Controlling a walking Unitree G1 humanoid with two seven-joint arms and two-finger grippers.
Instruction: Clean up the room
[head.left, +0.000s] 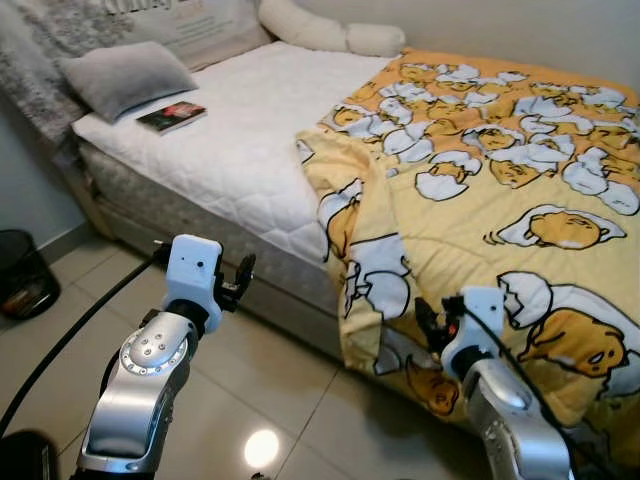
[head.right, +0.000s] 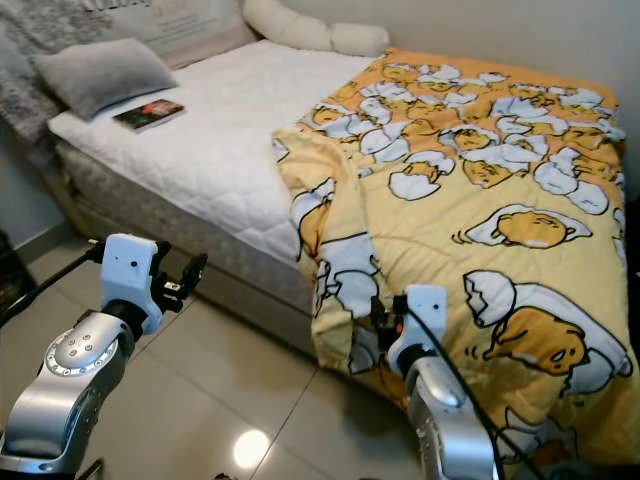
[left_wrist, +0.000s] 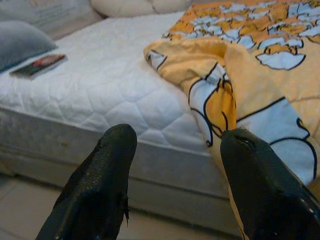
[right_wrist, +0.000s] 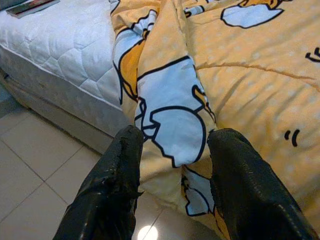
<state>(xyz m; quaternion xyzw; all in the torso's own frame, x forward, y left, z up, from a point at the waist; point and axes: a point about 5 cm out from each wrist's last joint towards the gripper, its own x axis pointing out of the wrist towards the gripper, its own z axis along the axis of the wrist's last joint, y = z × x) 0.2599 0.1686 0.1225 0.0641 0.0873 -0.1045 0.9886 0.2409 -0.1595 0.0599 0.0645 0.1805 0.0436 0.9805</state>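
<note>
While both pairs of black fingers stand spread apart and grip nothing, the right gripper (right_wrist: 172, 165) hovers just before the hanging fold of the yellow cartoon-print blanket (head.left: 520, 200), whose edge drapes over the side of the mattress (head.left: 230, 140) toward the tiled floor (head.left: 290, 390). The left gripper (left_wrist: 175, 175) is raised over the floor beside the bed, pointing at the quilted mattress side and the blanket's folded-back corner. That blanket covers the robot's right part of the bed, leaving bare white mattress on the left. A book (head.left: 171, 116) lies on the bare mattress just beside a grey pillow (head.left: 125, 76). A long white bolster (head.left: 330, 30) rests at the headboard end, and a dark bin (head.left: 22, 272) stands on the floor at far left.
</note>
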